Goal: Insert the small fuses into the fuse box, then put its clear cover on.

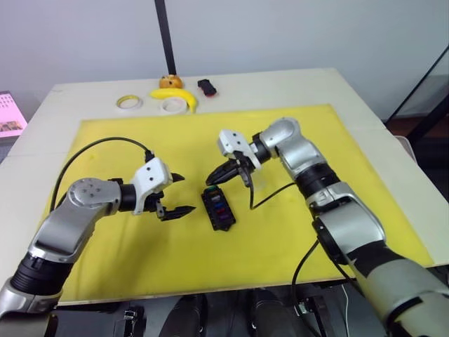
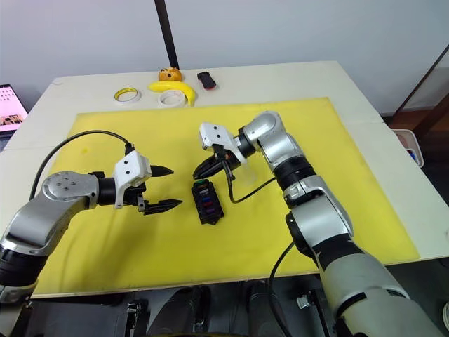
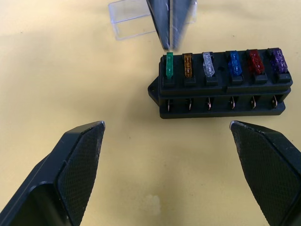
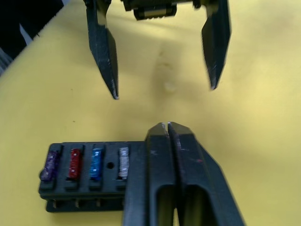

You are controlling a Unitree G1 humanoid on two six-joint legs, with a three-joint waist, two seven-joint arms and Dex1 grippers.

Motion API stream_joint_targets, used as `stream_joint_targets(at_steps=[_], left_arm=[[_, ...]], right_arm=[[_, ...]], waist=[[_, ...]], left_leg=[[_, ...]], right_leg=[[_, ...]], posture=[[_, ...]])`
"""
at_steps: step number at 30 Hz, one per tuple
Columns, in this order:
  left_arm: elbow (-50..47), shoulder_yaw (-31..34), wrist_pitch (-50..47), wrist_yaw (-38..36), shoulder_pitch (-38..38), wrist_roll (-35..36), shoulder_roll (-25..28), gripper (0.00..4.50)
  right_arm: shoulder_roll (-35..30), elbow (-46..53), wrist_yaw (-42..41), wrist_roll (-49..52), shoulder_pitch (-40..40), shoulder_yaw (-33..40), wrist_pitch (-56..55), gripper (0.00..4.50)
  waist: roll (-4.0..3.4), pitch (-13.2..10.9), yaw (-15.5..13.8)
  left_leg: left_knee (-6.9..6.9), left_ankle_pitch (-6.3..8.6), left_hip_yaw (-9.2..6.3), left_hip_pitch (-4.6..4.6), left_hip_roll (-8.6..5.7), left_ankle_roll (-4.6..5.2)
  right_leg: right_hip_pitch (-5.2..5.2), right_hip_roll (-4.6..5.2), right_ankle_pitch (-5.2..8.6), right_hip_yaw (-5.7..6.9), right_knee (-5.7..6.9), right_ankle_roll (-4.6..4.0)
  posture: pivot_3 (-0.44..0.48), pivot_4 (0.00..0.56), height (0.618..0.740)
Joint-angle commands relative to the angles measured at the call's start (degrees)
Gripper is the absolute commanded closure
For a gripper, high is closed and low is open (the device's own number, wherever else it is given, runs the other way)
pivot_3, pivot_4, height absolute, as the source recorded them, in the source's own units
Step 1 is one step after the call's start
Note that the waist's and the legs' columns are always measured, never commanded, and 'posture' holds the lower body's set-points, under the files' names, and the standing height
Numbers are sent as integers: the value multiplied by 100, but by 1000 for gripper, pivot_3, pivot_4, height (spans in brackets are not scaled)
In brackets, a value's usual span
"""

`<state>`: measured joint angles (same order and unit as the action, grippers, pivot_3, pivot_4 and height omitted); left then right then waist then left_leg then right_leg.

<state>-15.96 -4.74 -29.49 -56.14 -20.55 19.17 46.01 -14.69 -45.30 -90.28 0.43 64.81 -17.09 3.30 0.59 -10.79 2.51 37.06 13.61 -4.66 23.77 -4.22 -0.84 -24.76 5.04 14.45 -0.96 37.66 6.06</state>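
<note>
The black fuse box [image 1: 218, 208] lies in the middle of the yellow mat [image 1: 295, 140]. Several small fuses stand in one row of its slots: green [image 3: 170, 65], orange [image 3: 188, 64], grey [image 3: 208, 64], blue [image 3: 233, 62], red [image 3: 255, 61] and purple [image 3: 277, 60]. My right gripper [image 1: 210, 180] is shut, nothing showing between its fingers. Its tip hangs right over the green fuse at the box's far end. The clear cover [image 3: 129, 21] lies on the mat just behind those fingers. My left gripper [image 1: 188, 193] stands open to the left of the box, apart from it.
At the table's back edge lie a banana [image 1: 175, 96], two tape rolls [image 1: 129, 102], an orange round thing [image 1: 170, 81] and a small black-and-red object [image 1: 207, 87]. A black cable [image 1: 270, 193] hangs from my right wrist near the box.
</note>
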Motion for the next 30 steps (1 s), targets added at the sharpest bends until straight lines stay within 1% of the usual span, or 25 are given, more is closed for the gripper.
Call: stream_joint_targets(at_steps=[1, 3, 8, 12, 15, 20, 24, 26, 28, 30], left_arm=[[-123, 172, 79, 19, -30, -2, 53, 0], [-125, 169, 67, 23, -23, 5, 45, 0], [-163, 133, 50, 68, 8, -12, 19, 0], [-210, 122, 31, 103, 46, -5, 7, 0], [-233, 123, 16, 148, 65, 3, -13, 0], [-249, 143, 9, 214, 101, 17, -31, 0], [-316, 256, -61, 235, 98, 127, -24, 0], [-428, 517, -365, 272, 75, 511, -93, 0], [-567, 747, -545, 277, 148, 748, -76, 0], [-689, 978, -634, 225, 363, 844, 83, 0]], right_arm=[[-9, 359, 116, 186, -33, 144, 109, 4470], [-4, 402, 155, 203, -79, 143, 156, 4470], [40, 55, 475, 51, -104, 82, -14, 4470], [-24, -298, 597, -298, -181, -187, -349, 4470], [-57, -389, 546, -395, -240, -273, -509, 4470], [-72, -251, 622, -227, -99, -53, -448, 4470], [-151, 423, 589, 202, 10, 308, 78, 4470], [-338, 1229, 650, 532, -101, 585, 615, 4470], [-670, 2071, 724, 683, -392, 731, 995, 4470], [-1111, 2792, 860, 727, -740, 872, 1298, 4470]], waist=[[0, 0, 9], [0, 0, 6], [0, 0, 2], [0, 0, 4], [0, 0, 3], [0, 0, 2], [0, 0, 0], [-1, -1, -4], [-1, -1, -14], [1, 1, -27]], left_leg=[[0, 0, 0, 0, 1, 0], [-1, 0, 0, 0, 3, 0], [-1, 0, 0, 0, 2, 0], [-1, 0, 1, 0, 2, 0], [-1, 0, 0, -4, 2, 0], [-4, 1, 0, -26, 1, 1], [-4, 1, 0, -26, 1, 1], [-4, 1, 0, -25, 2, 1], [-4, 1, -1, -22, 2, 1], [-4, 2, -2, -23, 2, 3]], right_leg=[[0, -1, 0, 0, 0, 0], [-2, -2, 0, 0, 1, 0], [-1, -1, 0, 0, 1, 0], [-1, -1, 0, 0, 1, 0], [3, -1, 0, 0, 1, 0], [25, -1, 0, 0, -2, 0], [24, -1, 0, 0, -2, 0], [22, -1, 0, -1, -2, 0], [20, 0, 0, -1, -2, 0], [23, 1, 0, 0, -5, 0]], posture=[[0, 150, 740], [0, 150, 740], [0, 150, 740], [0, 150, 740], [0, 150, 740], [0, 150, 740], [0, 150, 740], [0, 150, 740], [0, 150, 740], [0, 150, 740]])
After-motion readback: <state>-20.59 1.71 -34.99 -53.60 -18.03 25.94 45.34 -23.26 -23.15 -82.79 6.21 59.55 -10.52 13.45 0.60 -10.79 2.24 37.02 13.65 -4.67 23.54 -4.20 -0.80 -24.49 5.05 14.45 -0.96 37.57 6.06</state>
